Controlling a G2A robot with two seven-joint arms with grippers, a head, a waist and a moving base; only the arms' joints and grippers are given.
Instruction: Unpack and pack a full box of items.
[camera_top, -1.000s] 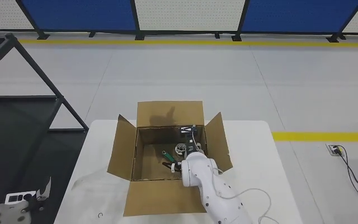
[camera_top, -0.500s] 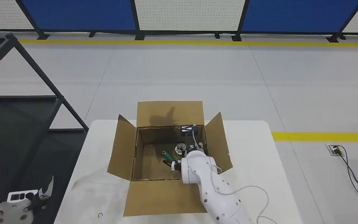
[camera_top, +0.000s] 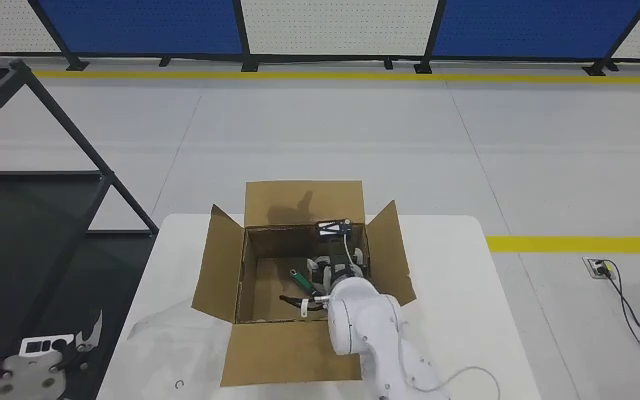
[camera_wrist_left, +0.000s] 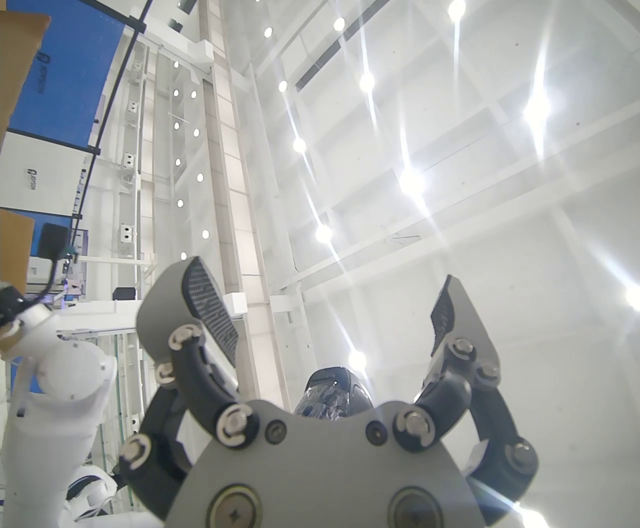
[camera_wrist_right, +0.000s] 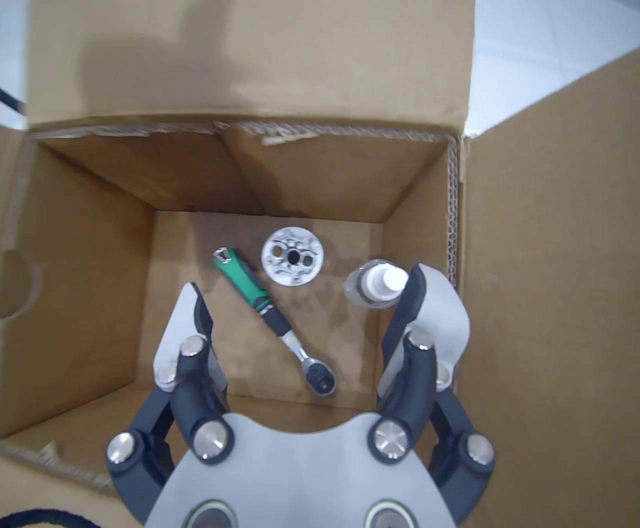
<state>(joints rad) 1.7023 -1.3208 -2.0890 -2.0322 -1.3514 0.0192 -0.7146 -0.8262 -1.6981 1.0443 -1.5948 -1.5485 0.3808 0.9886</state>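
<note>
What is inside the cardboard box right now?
On the cardboard box floor: a green-handled ratchet, a metal disc and a white-capped bottle. The right gripper, open, covers the near floor edge.

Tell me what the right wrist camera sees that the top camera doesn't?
Right wrist view: the open end effector hanging over the box, an upright white-capped bottle near one wall, and the holes in the metal disc. Top view: the white table under the box, all four flaps spread open, and the floor around it with a yellow line. Both: the box and the green-handled ratchet lying on its bottom.
</note>
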